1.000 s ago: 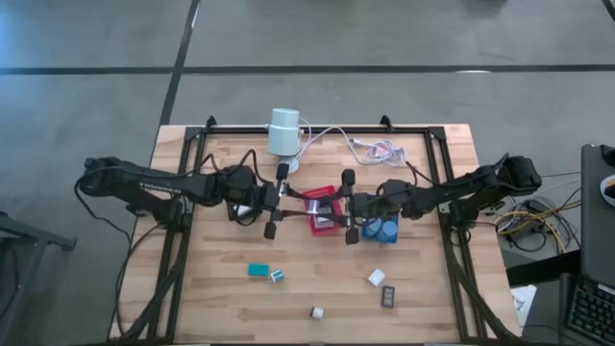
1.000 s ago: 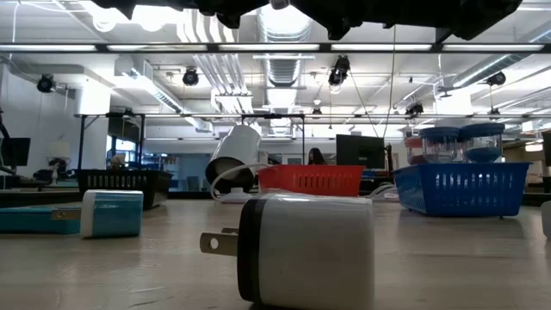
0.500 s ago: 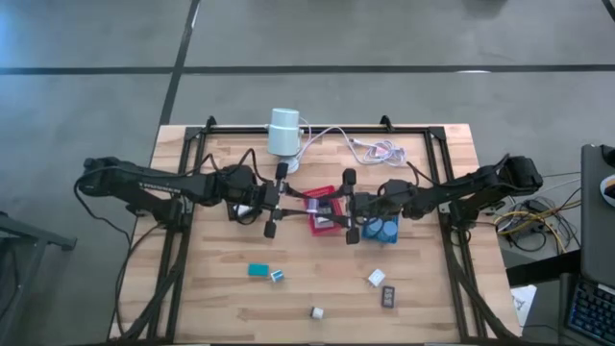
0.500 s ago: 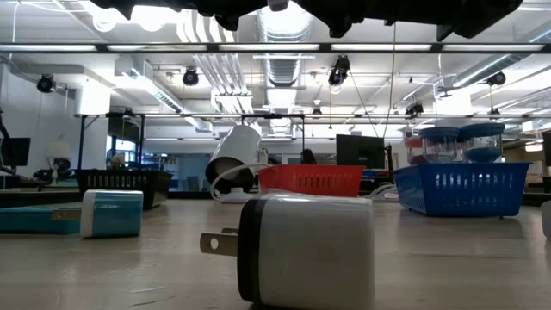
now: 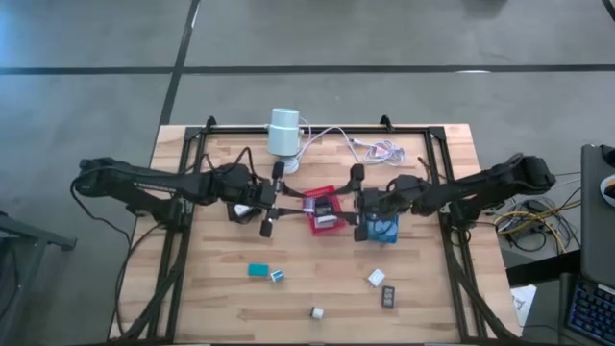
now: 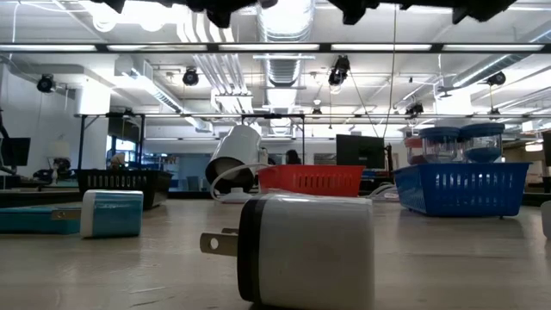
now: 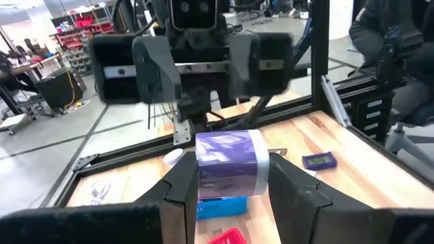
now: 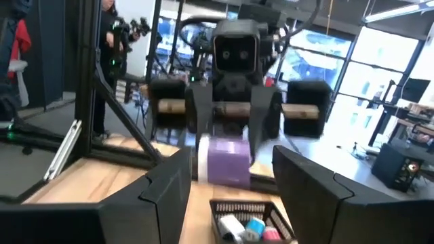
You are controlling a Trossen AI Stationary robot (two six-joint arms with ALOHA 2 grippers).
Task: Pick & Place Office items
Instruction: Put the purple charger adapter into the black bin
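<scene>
A lilac-and-white plug block hangs in mid-air over the red tray (image 5: 324, 219) at the table's middle, with my left gripper (image 5: 300, 202) shut on it. My right gripper (image 5: 338, 205) faces it from the right. It stands open, and its fingers (image 8: 169, 190) are short of the plug block and touch nothing. Loose office items lie on the near half of the table. They are a teal block (image 5: 258, 270), a small teal-and-white piece (image 5: 277, 276), a white piece (image 5: 376, 278), a black piece (image 5: 389, 297) and a white plug block (image 6: 301, 250). My left gripper pinches the lilac plug block between its two fingers (image 7: 182, 183), one on each of two opposite sides (image 7: 203, 169). The fingers come level from the table's left. The plug block is lifted clear, above the red tray.
A blue tray (image 5: 382, 231) holding containers stands just right of the red one. A white cylinder (image 5: 283, 132) with cables (image 5: 375, 149) is at the far edge. A black tray (image 6: 120, 182) shows at the left in the low view. The table's near left corner has bare wood.
My right gripper has drawn back from the lilac plug block toward the table's right edge and risen a little. The left gripper and the plug block have kept their place.
</scene>
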